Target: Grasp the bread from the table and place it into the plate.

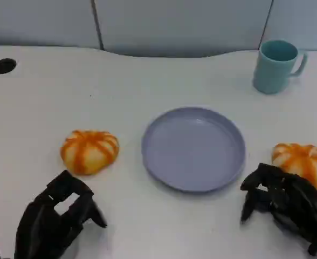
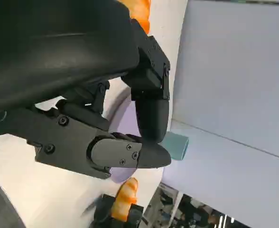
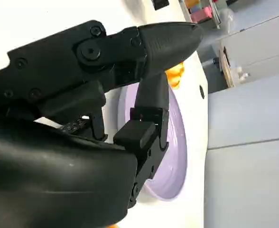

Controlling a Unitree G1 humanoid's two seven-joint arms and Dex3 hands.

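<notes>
Head view: showed both hands, left hand (image 1: 56, 218) and right hand (image 1: 285, 202), fingers closed and holding nothing, soft light bread (image 1: 89, 151) just beyond left fingertips, best cupped by its sides.

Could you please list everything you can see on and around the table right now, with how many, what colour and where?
bread: two, orange with pale stripes; one on the table left of the plate, one right of the plate, just beyond the right hand
plate: one, lavender, centre of the table, nothing on it
mug: one, teal, far right of the table, upright, handle to the right
table: one, white, with a dark round hole near each far corner
wall panels: pale grey, behind the table
left hand: black, near left, above the table, holding nothing
right hand: black, near right, next to the right bread, holding nothing
</notes>
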